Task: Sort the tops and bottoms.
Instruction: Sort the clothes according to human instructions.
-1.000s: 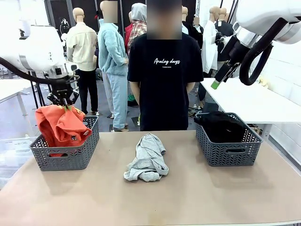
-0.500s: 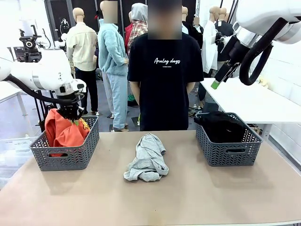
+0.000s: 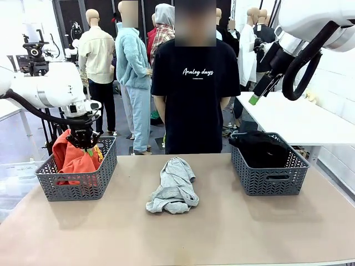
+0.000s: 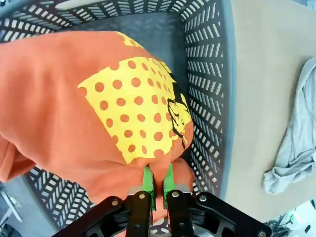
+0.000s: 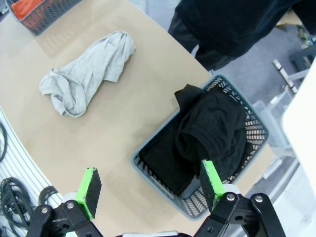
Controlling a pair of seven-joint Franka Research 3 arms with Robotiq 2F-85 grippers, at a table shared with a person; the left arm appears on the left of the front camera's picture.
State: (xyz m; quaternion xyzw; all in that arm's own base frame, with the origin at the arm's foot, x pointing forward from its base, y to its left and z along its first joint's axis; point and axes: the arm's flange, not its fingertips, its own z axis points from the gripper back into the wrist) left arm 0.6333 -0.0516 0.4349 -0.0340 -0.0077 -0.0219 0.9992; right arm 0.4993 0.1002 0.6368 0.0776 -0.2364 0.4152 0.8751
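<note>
Left gripper point(image 4: 158, 180) pinches a fold of the orange T-shirt point(image 4: 74, 113), pads pressed together on the cloth, inside the left basket point(image 3: 77, 187) by the table's left edge. It looks soft, light and limp, so any bunched fold should serve as a hold. Right gripper point(image 5: 150, 183) hangs spread and empty above the black bottoms point(image 5: 207, 133) in the right basket point(image 5: 254, 131). The front view leaves the pinch unclear; the left wrist view shows it. Grey shirt point(image 3: 175, 185) lies mid-table
</note>
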